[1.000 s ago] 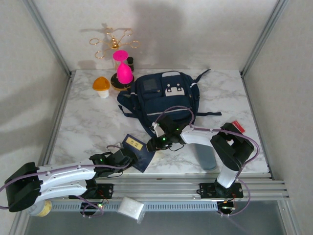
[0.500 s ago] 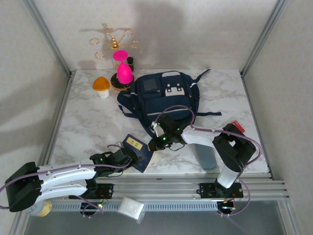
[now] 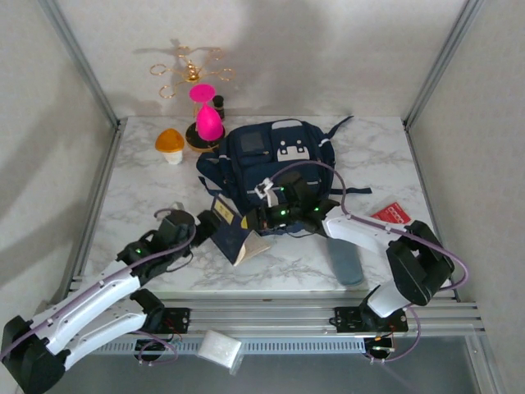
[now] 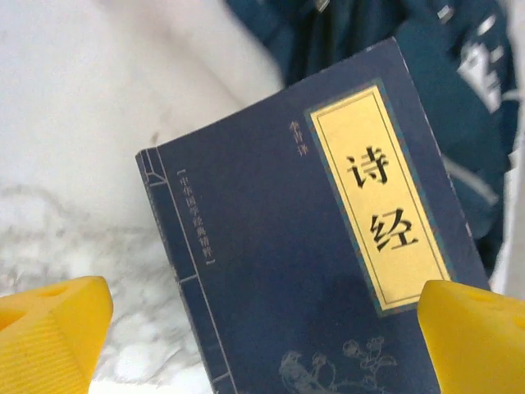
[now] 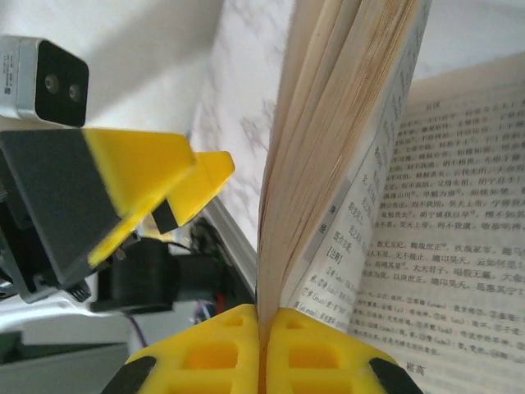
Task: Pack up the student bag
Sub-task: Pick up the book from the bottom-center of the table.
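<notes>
- Nearest, at the rail below the table's front edge: a small white packet (image 3: 220, 348).
- On the marble-patterned table (image 3: 139, 197), toward the front right: a grey-blue oblong thing (image 3: 346, 261), partly under the right arm. A little farther and to the right, a flat red item (image 3: 390, 215).
- Reaching in from the near left: the left gripper (image 4: 262, 332), jaws spread wide. One yellow finger (image 4: 53, 328) at each lower corner of the wrist view, not closed on anything.
- Straight ahead of those jaws: the navy book (image 4: 271, 271), raised on edge and tilted, its cover and yellow label (image 4: 379, 201) turned toward the left arm. Impossible to tell whether its lower corner touches the table.
- On the book's other side: the right gripper (image 5: 264, 345), jaws pressed together, pinching a sheaf of pages (image 5: 328, 123) at their edge. Book fanned open there, with a printed page spread out to the right in the wrist view.
- Just behind the book and the right gripper, around the middle of the table: the student bag (image 3: 275, 156), lying flat with its front pocket up. Pale patches toward the far end, dark straps splayed to both sides, near-left corner right by the book's top edge.
- Beyond the bag's left side, near the far edge: an orange mushroom-shaped thing (image 3: 170, 144), then a pink object (image 3: 207, 115).
- Farthest, against the back wall: a gold wire stand (image 3: 190, 70).
</notes>
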